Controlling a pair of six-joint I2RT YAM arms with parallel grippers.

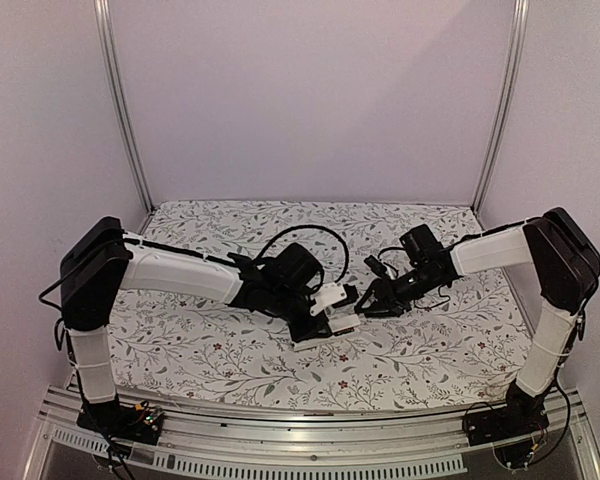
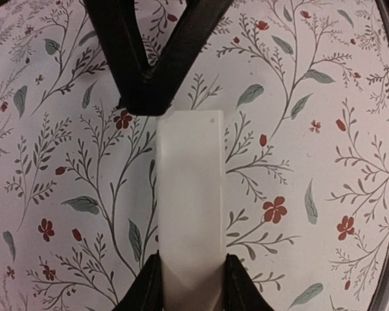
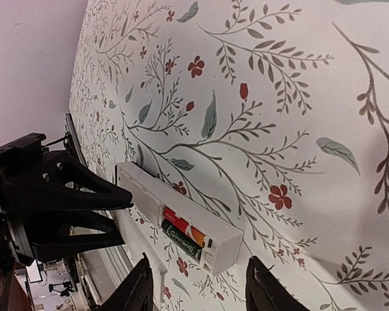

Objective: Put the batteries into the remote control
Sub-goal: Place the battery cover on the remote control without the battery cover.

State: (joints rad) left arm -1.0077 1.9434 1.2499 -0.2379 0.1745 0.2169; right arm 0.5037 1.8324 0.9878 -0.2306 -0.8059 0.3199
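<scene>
left pincer (image 2: 191,267) clamps the remote control (image 2: 189,188); i fear the right pincer (image 3: 200,264), spread wide, knocks the uncovered batteries (image 3: 181,234) loose.

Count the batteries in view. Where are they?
2. A red battery and a dark battery lie side by side in the remote control's open compartment, near the end facing the right gripper. Only the right wrist view shows them; others may be hidden.

Both arms stretched inward, left claw (image 2: 189,288) pinching white strip (image 2: 188,194), right claw (image 3: 198,288) spread open, tips close together
</scene>
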